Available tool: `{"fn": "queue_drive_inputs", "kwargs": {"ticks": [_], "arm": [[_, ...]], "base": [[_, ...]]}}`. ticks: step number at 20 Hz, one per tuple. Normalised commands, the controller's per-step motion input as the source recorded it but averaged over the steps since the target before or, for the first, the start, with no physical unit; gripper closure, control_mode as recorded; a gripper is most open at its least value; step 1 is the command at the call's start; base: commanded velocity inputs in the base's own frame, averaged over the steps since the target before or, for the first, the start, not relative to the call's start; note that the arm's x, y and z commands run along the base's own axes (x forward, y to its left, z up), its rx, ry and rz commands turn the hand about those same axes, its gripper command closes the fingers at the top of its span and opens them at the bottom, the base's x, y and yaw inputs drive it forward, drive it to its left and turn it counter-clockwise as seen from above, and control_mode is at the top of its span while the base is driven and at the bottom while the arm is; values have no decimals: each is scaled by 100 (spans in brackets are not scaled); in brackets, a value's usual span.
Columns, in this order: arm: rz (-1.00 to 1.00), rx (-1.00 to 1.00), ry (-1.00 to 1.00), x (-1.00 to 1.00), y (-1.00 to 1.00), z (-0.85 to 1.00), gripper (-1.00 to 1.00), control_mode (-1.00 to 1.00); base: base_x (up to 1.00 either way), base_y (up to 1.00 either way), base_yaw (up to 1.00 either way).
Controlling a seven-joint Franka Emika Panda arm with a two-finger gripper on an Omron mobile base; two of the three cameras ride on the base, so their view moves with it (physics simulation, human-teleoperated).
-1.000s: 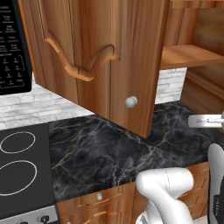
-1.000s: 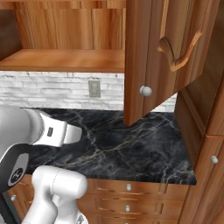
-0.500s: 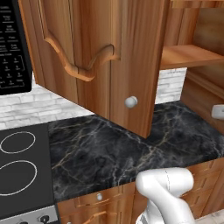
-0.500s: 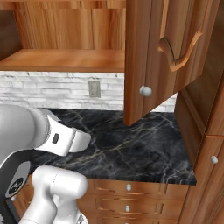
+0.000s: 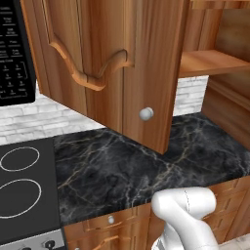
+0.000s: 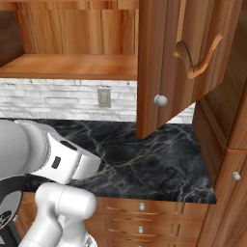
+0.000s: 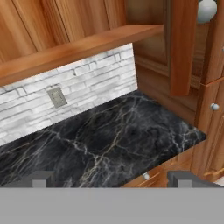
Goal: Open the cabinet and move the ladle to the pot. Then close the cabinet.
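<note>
Above the counter (image 5: pixel 122 166) the cabinet (image 5: pixel 122 63) (door swung wide) stands open.

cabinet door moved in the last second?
No. The cabinet door stands open as before, its knob at the same spot above the dark counter.

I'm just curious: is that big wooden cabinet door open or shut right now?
Open. The cabinet door stands swung out over the counter, leaving the shelf inside exposed.
</note>
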Motion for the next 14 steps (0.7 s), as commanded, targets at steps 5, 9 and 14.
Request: {"fn": "queue_drive_inputs", "kwargs": {"ticks": [5, 9, 14], "arm": [[-6, 2, 0, -9, -29, 0, -100, -100], [-6, 1, -1, -11, -27, 0, -100, -100], [-7, 2, 0, -2, -27, 0, -100, -100]], "base": [[0, 0, 0], [0, 0, 0], [0, 0, 0]]}}
